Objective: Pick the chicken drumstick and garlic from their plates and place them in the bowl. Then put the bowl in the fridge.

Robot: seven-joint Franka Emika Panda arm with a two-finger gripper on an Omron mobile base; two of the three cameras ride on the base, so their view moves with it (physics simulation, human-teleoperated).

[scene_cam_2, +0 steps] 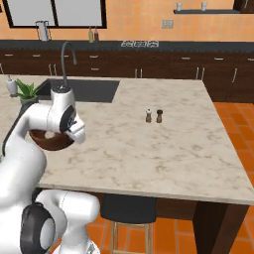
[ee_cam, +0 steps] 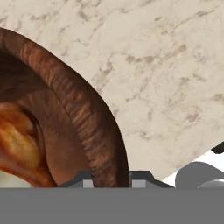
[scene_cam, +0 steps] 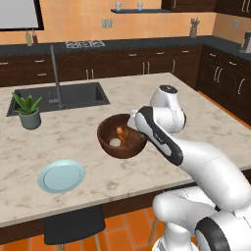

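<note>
Jaws clamped on the rim of the bowl [scene_cam: 121, 137], held tilted above the island counter [scene_cam: 196, 105]; drumstick [scene_cam: 123, 134] and garlic [scene_cam: 114, 142] inside. Risk: contents spilling if the tilt grows.

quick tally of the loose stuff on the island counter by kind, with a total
bowl: 1, tilted in the hand, rim between its tips
chicken drumstick: 1, in the bowl
garlic: 1, in the bowl
light blue plate: 1
potted plant: 1
shakers: 2
soap bottle: 1
total: 8
</note>
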